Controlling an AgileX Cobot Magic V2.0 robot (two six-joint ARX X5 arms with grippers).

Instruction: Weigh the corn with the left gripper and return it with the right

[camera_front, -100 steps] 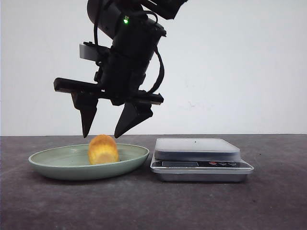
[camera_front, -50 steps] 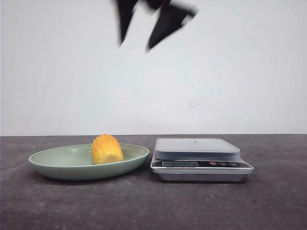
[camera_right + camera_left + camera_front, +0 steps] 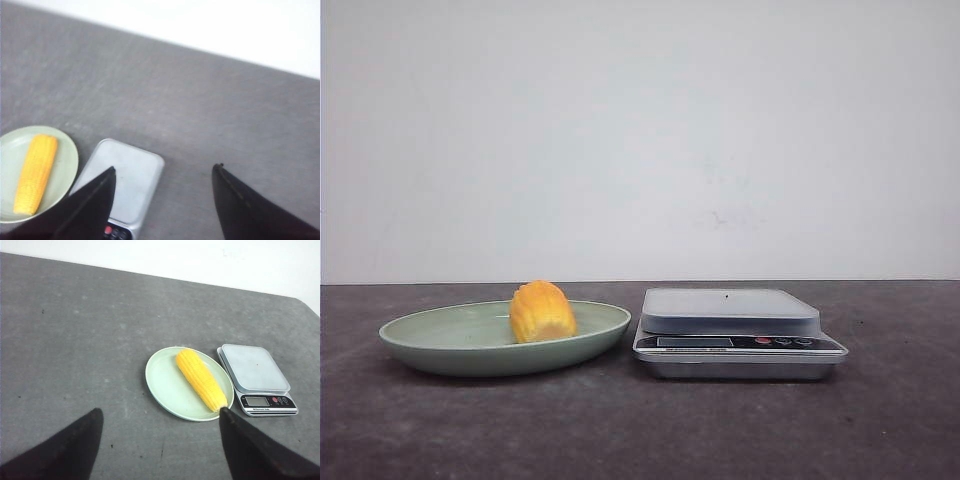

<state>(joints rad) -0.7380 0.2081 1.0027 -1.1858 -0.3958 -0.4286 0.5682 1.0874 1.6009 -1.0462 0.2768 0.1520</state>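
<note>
The corn is a yellow cob lying in a pale green plate, seen end-on in the front view. It shows lengthwise in the left wrist view and the right wrist view. A silver kitchen scale stands just right of the plate with nothing on its platform. Neither gripper shows in the front view. My left gripper is open and empty, high above the table on the near side of the plate. My right gripper is open and empty, high over the scale's right side.
The dark grey table runs back to a white wall. The scale has a display and buttons on its front edge. Plate and scale sit close together with a small gap between them.
The open gripper that hung just above the corn has risen up and sideways and left the front view. The corn has turned slightly in the plate and now lies still.
</note>
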